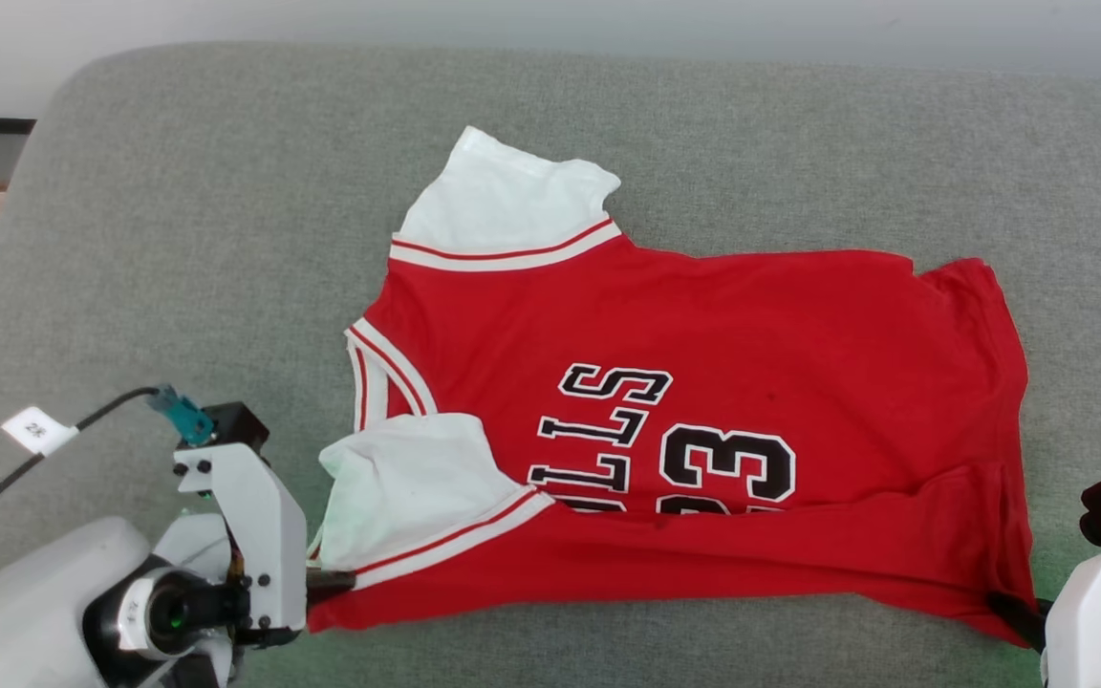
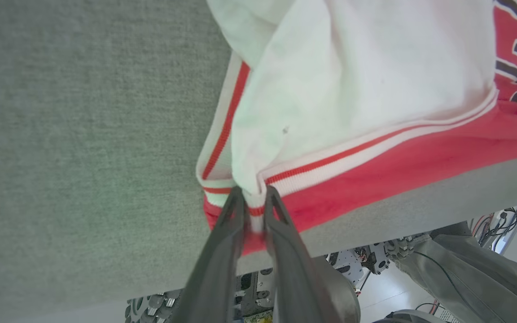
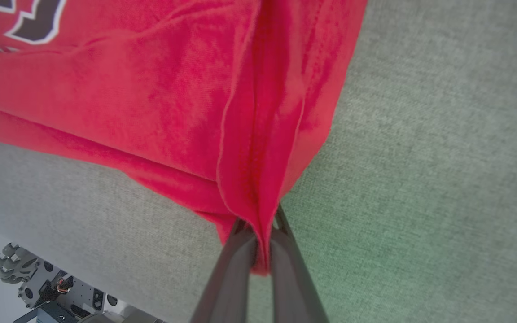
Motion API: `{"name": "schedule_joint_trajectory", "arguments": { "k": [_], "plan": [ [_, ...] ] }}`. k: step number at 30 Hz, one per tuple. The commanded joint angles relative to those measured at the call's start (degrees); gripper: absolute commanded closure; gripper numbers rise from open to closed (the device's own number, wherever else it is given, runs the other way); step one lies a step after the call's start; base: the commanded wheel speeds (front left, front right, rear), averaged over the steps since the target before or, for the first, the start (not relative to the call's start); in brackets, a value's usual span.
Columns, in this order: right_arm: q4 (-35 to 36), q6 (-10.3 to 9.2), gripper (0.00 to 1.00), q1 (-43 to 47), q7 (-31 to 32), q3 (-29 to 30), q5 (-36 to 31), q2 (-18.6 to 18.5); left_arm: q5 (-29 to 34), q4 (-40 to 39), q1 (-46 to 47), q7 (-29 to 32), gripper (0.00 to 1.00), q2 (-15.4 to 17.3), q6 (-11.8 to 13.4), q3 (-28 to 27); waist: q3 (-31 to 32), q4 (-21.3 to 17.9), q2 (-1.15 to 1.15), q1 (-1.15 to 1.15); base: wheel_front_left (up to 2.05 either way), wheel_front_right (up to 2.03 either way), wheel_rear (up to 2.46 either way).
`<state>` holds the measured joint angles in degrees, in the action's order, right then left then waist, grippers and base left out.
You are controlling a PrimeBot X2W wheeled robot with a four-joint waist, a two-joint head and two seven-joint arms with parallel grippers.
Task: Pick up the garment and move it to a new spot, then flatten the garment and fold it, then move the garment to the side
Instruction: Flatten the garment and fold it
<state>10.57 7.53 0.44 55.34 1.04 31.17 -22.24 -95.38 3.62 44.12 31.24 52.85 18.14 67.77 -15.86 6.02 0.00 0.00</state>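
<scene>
- My left claw [image 2: 253,192] is clenched on the garment [image 1: 703,325] at its striped-trim corner, with the white panel just beyond my fingertips.
- My right claw [image 3: 258,223] pinches the plain red hem corner, cloth bunched between the fingers.
- The garment lies across the gray padded surface [image 1: 178,239], close to its front edge.
- Its near edge is folded up over the lower part of the lettering and the number.

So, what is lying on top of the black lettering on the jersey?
The near edge of the jersey is folded back: a red strip lies over the lower part of the lettering. The characters beneath are covered, some only in part, and unreadable.
</scene>
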Motion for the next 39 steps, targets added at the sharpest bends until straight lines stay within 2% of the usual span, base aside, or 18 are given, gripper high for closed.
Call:
{"name": "schedule_joint_trajectory", "arguments": {
  "k": [1, 2, 3, 4, 14, 19, 25, 34, 39],
  "plan": [
    [-0.1, -0.08, 0.5, 0.59, 0.25, -0.28, -0.37, 0.34, 0.73, -0.06, -0.71, -0.2, 0.46, -0.17, 0.06, 0.18, 0.04, -0.04, 0.0, 0.0, 0.0, 0.0, 0.0],
    [0.02, -0.08, 0.18, 0.52, 0.22, -0.44, -0.42, 0.47, 0.97, -0.04, -0.77, -0.41, 0.11, -0.31, -0.11, 0.19, 0.09, -0.05, 0.0, 0.0, 0.0, 0.0, 0.0],
    [0.11, -0.08, 0.0, 0.57, 0.34, -0.53, -0.45, 0.59, 0.97, 0.03, -0.92, -0.46, 0.05, -0.41, -0.14, 0.19, 0.19, -0.07, 0.0, 0.0, 0.0, 0.0, 0.0],
    [0.13, -0.08, 0.0, 0.67, 0.63, -0.59, -0.48, 0.65, 1.19, 0.03, -0.97, -0.55, 0.0, -0.42, -0.21, 0.31, 0.29, -0.11, 0.0, 0.0, 0.0, 0.0, 0.0],
    [3.67, -0.07, 0.0, 1.16, -1.09, 1.81, -1.05, 1.95, 3.55, -2.92, 0.93, -2.14, 0.0, 2.4, 0.32, -0.55, 2.0, -0.74, 0.0, 0.0, 0.0, 0.0, 0.0],
    [6.21, -0.07, 0.0, -0.05, -5.47, 1.99, -2.14, 2.4, 5.92, -4.58, 2.97, -5.02, 0.0, 3.6, 0.06, -2.31, 2.56, -1.66, 0.0, 0.0, 0.0, 0.0, 0.0],
    [8.08, -0.07, 0.0, -2.74, -16.67, 0.51, -3.55, 2.97, 11.95, -2.33, 7.24, -10.98, 0.0, 2.36, -2.15, -4.27, 2.36, -3.42, 0.0, 0.0, 0.0, 0.0, 0.0],
    [8.59, -0.07, 0.0, -8.31, -38.0, -3.31, -8.88, 3.38, 19.73, 9.06, 16.1, -17.99, 0.0, -2.82, -9.59, -6.5, -0.52, -7.59, 0.0, 0.0, 0.0, 0.0, 0.0],
    [8.36, -0.07, 0.0, -11.09, -47.8, -4.53, -11.88, 4.48, 22.19, 16.49, 21.26, -19.02, 0.0, -5.21, -12.94, -7.21, -3.34, -10.61, 0.0, 0.0, 0.0, 0.0, 0.0]
  ]
}}
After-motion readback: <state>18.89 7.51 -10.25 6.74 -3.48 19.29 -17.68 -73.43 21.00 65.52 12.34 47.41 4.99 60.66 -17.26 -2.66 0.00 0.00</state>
